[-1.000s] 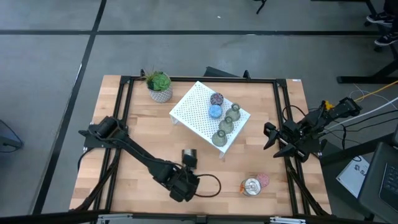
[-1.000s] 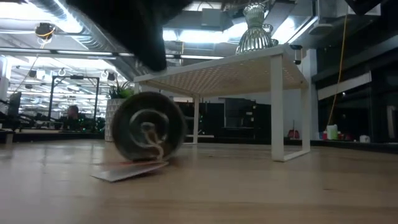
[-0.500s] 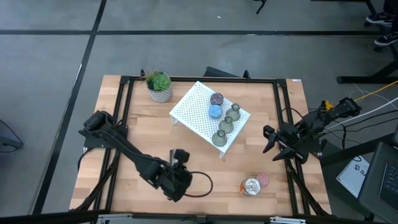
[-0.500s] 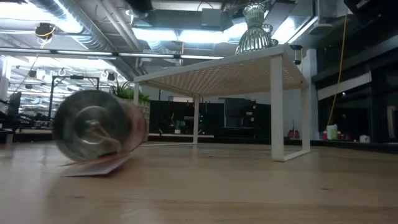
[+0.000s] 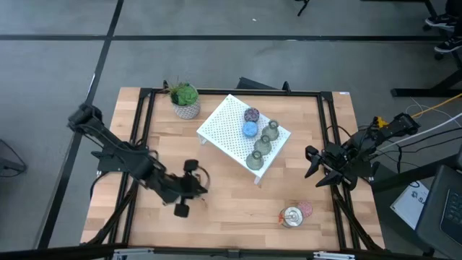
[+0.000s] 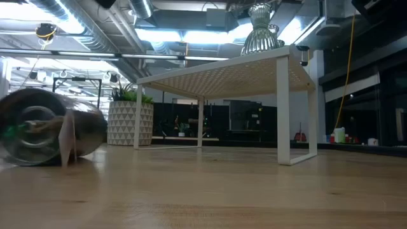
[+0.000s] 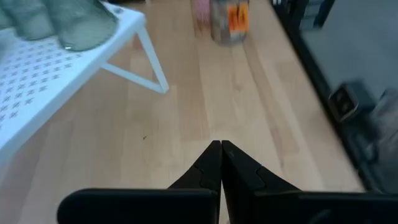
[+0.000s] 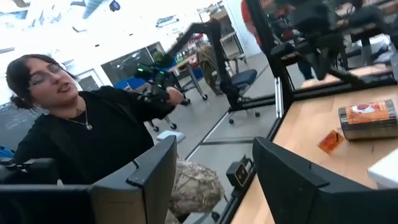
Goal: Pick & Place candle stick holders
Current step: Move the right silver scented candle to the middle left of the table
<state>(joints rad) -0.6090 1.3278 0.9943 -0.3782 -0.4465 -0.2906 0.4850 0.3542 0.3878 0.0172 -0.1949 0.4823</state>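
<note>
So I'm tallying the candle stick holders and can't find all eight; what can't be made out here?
- High view: pink holder partly covered by the silver holder lying against it.
- Low view: only one holder shows fully atop the white stand; the rest are hidden or partly hidden.
- Left wrist view: holders on the stand blurred, cut off by the edge.

Two black, jointed robot arms. The left end effector (image 7: pixel 221 163) has two matte black tapered fingers. The right end effector (image 5: pixel 312 165) has broad black fingers; yellow and white cables trail from its arm.
</note>
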